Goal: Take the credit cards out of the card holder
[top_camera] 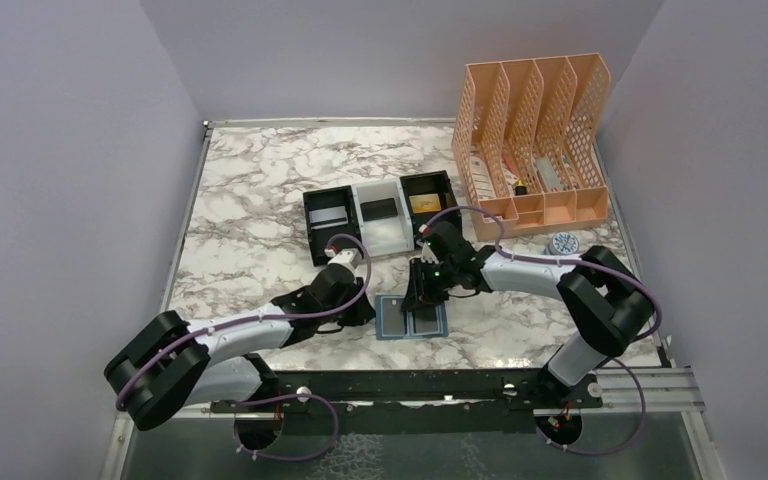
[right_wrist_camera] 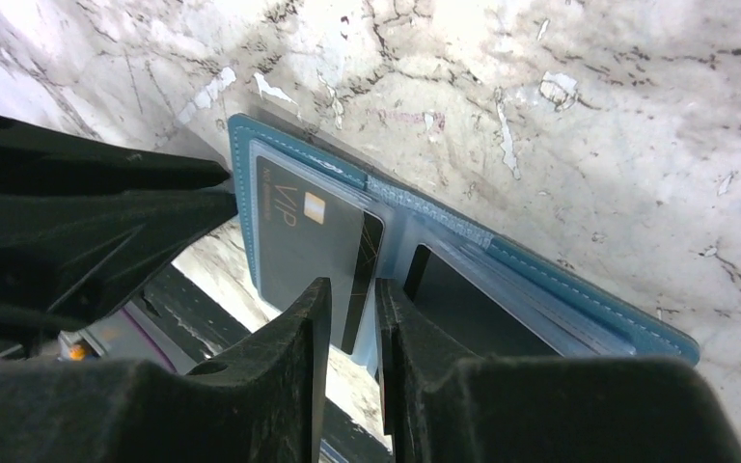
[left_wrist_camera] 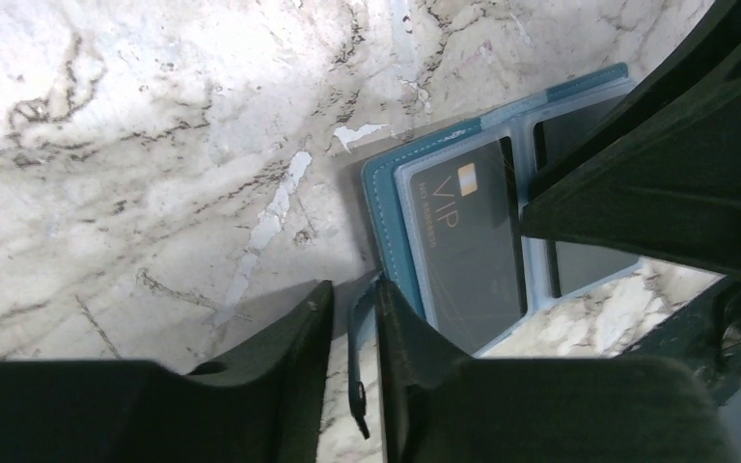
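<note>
Teal-blue bifold card holder [top_camera: 392, 318] lies open on marble table [top_camera: 260, 180] between both claws — left gripper [left_wrist_camera: 352, 301] pinches its edge tab; right gripper [right_wrist_camera: 350, 294] is part open at black plastic VIP card [right_wrist_camera: 299, 241], long axis towards it

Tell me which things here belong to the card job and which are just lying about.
Job: card holder; black VIP card in it; three cards lying in the tray.
Lying about: orange file rack; small round object beside it.

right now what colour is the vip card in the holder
Black VIP card, small gold chip; clearest in the left wrist view.
</note>
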{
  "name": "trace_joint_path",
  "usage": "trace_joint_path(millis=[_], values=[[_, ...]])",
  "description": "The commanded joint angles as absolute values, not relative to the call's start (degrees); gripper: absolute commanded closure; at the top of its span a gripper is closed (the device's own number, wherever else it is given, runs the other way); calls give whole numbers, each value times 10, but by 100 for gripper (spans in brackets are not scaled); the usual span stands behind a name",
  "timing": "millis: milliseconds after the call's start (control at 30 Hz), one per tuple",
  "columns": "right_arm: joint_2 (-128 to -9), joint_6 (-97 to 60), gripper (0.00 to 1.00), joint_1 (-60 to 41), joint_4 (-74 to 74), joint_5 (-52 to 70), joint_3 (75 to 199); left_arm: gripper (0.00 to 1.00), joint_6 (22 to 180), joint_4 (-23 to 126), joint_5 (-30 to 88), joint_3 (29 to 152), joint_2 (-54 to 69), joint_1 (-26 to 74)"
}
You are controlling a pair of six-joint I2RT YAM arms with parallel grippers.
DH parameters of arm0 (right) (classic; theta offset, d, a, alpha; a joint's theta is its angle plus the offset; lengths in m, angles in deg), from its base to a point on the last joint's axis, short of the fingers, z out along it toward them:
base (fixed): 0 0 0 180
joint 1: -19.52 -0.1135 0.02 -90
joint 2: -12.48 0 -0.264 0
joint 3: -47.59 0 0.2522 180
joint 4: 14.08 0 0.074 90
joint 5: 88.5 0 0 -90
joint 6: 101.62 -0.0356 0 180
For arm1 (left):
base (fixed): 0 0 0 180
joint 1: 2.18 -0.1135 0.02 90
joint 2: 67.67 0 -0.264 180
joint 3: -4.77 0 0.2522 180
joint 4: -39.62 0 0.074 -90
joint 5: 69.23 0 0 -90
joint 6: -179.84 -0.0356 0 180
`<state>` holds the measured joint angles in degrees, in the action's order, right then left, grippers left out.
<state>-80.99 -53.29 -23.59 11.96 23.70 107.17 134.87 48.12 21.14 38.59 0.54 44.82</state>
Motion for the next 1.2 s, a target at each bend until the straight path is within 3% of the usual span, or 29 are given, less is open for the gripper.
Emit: trace_joint_path(millis=[0, 133, 233, 600, 833, 1167], values=[[-797, -529, 75, -246, 139, 206, 1074, 67, 1343, 512, 189, 377, -17, 451], [-814, -534, 75, -246, 126, 221, 1063, 50, 1338, 508, 195, 397, -29, 451], [-814, -541, 75, -246, 135, 193, 1059, 45, 1329, 510, 212, 416, -13, 451], [-803, -565, 78, -245, 120, 195, 1051, 44, 1285, 490, 261, 423, 54, 452], [-791, -564, 80, -245, 134, 175, 1063, 66, 1281, 500, 252, 411, 85, 453], [-785, -566, 80, -246, 147, 191, 1071, 78, 1288, 518, 236, 402, 109, 458]])
